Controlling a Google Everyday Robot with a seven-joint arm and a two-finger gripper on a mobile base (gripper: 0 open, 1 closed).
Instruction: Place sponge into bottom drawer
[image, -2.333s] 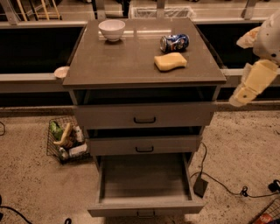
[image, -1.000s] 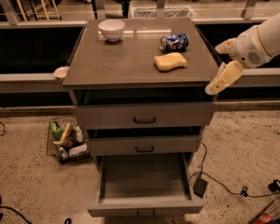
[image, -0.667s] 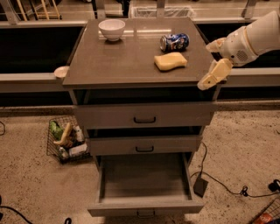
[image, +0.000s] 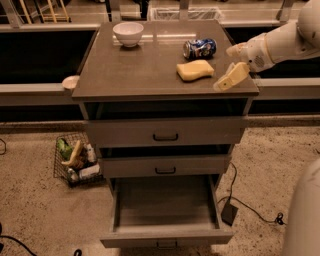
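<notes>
The pale yellow sponge (image: 195, 70) lies on the right part of the cabinet top (image: 130, 70), just in front of a blue soda can (image: 199, 48) lying on its side. My gripper (image: 227, 65) hovers over the top's right edge, just right of the sponge and not touching it. Its two pale fingers (image: 231, 77) are spread open and empty. The bottom drawer (image: 165, 236) is pulled out toward the camera, and its tray is bare. The two upper drawers are slightly ajar.
A white bowl (image: 128, 33) stands at the back left of the top. A wire basket (image: 77, 159) of items sits on the floor to the left. A black box with cable (image: 229, 212) lies right of the drawer. My white base (image: 305, 215) is at lower right.
The arm has swung left and inward from beside the cabinet. The gripper has come over the top's right edge, close to the sponge. The sponge and the drawers have not moved.
</notes>
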